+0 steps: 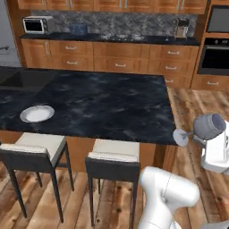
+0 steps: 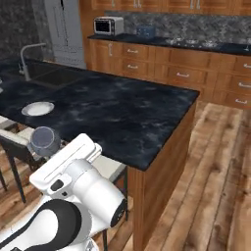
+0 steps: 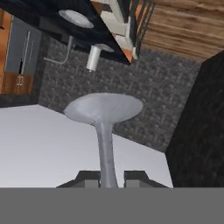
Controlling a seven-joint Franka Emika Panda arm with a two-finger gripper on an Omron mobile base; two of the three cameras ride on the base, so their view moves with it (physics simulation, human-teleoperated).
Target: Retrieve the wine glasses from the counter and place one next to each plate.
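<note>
One wine glass (image 1: 206, 126) lies on its side in the air off the right end of the tabletop (image 1: 103, 103), over the wooden floor (image 1: 188, 107), bowl toward the white hand and round foot toward the island's edge. In the hand view the claw (image 3: 106, 178) is clenched on the thin stem, a dark fingertip (image 3: 86, 178) on each side, the foot spreading beyond them. From the right base view the bowl (image 2: 45, 140) peeks out beside the arm's white wrist. One plate (image 1: 37, 113) sits at the tabletop's near left edge above two stools (image 1: 71, 156).
</note>
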